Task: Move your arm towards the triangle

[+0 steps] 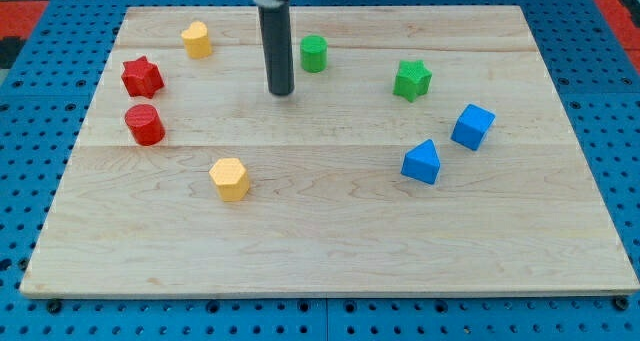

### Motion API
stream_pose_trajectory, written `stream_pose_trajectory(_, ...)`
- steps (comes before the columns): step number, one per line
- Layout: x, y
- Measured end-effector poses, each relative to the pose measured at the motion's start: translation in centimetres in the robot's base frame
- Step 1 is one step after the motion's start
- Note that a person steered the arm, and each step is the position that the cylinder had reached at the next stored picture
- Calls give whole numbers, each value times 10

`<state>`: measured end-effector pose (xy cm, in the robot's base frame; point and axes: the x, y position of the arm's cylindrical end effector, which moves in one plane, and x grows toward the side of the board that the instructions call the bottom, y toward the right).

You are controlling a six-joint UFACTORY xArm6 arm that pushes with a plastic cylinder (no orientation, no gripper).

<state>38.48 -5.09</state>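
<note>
- Blue triangle (421, 162) is seen on the wooden tabletop (330, 251), at the view's right, just below mid-height.
- A blue cube (473, 126) is placed just beside it, up and to the right.
- My tip (281, 91) is set down at the view's upper middle, well apart from the triangle; as the tool is a plain rod, nothing is held.
- A green cylinder (314, 53) is found near the tip, to its upper right.
- A green star (411, 79) is seen above the triangle.
- Two yellow blocks are seen: a heart upper left (197, 40), a hexagon lower centre-left (230, 178).
- A red star (142, 77) and a red cylinder (145, 125) are placed at the view's left.
</note>
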Motion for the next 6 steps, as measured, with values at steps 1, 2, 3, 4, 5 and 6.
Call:
stream_pose_trajectory(1, 46, 15)
stream_pose_trajectory(2, 46, 70)
stream_pose_trajectory(3, 46, 118)
stream_pose_trajectory(4, 52, 134)
stream_pose_trajectory(5, 77, 148)
stream_pose_trajectory(6, 96, 125)
